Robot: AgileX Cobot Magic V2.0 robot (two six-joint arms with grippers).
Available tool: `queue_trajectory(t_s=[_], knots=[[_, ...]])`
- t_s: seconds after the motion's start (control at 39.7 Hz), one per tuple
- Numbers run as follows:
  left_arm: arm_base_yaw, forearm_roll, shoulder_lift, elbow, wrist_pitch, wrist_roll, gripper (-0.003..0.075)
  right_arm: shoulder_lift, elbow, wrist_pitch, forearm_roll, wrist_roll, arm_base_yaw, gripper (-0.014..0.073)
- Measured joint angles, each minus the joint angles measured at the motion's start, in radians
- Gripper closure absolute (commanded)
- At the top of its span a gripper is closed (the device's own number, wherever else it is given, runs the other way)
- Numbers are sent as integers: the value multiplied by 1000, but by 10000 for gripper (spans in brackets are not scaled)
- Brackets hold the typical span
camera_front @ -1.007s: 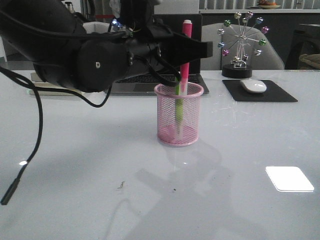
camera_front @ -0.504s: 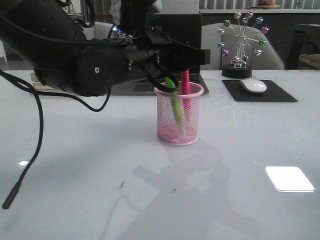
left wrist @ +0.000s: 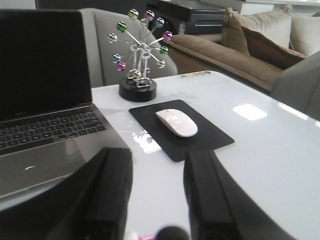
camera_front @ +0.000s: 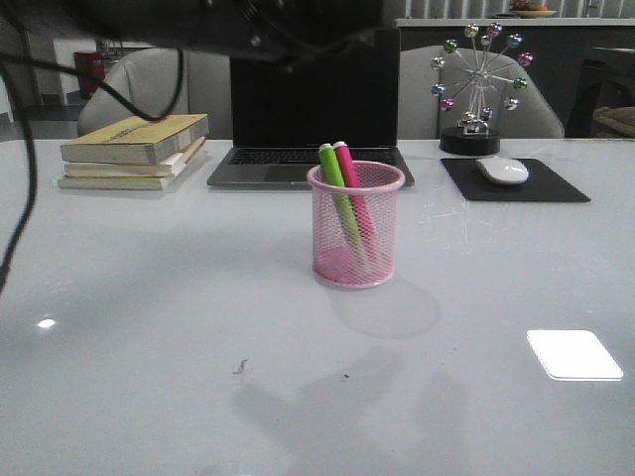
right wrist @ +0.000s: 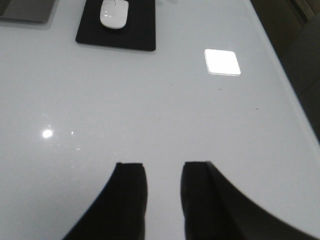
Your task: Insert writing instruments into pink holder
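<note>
Evidently the job looks done — the green pen (camera_front: 335, 188) and pink pen (camera_front: 353, 193) both lean inside the pink holder (camera_front: 355, 226), below the left gripper (left wrist: 157, 192), whose jaws gape empty — the right gripper (right wrist: 164, 200) likewise parted, far off.

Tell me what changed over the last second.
The left arm let go of the magenta pen and lifted up and away; its tool now hangs open and empty. The pen dropped into the pink holder and leans beside the green pen. The holder, laptop and mouse stayed put.
</note>
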Motion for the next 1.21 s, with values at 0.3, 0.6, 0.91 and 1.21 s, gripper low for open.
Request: queue_trajectory(t_s=[0.3, 0.6, 0.91, 1.21], knots=[[476, 66, -547, 152, 481, 146, 408, 0, 0, 2, 0, 0, 0, 274], [572, 68, -727, 444, 412, 146, 408, 0, 0, 2, 0, 0, 0, 274], [574, 32, -813, 624, 364, 146, 408, 0, 0, 2, 0, 0, 0, 274], [574, 48, -826, 633, 364, 146, 408, 0, 0, 2, 0, 0, 0, 274]])
